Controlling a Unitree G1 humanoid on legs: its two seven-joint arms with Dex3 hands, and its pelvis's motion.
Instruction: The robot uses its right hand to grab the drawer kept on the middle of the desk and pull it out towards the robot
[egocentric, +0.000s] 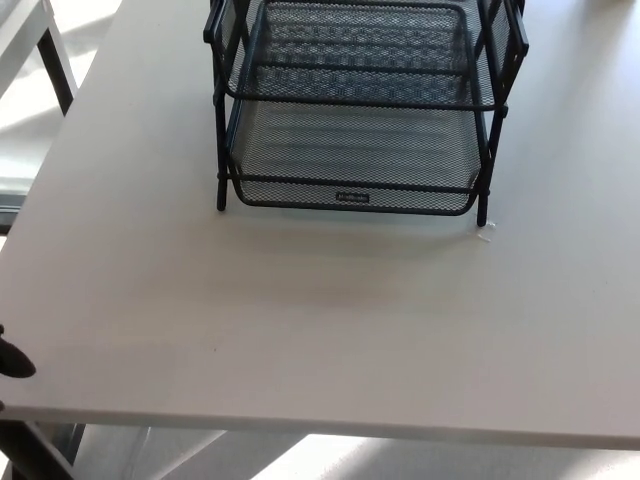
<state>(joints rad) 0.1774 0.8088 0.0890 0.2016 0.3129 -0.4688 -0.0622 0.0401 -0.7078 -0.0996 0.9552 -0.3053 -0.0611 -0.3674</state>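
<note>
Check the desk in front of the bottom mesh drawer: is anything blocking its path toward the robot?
Nothing visible does. The black wire-mesh bottom drawer sits in its black metal rack, and the white desk surface between its front lip and the near edge is bare. Only a tiny white scrap lies by the rack's right front leg, beside the path.

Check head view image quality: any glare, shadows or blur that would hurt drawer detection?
Head view: sharp focus, mesh drawer crisp; soft shadow on the desk before it; bright sunlit patches blown out at the floor edges; dark blob at left edge too cropped to identify.
</note>
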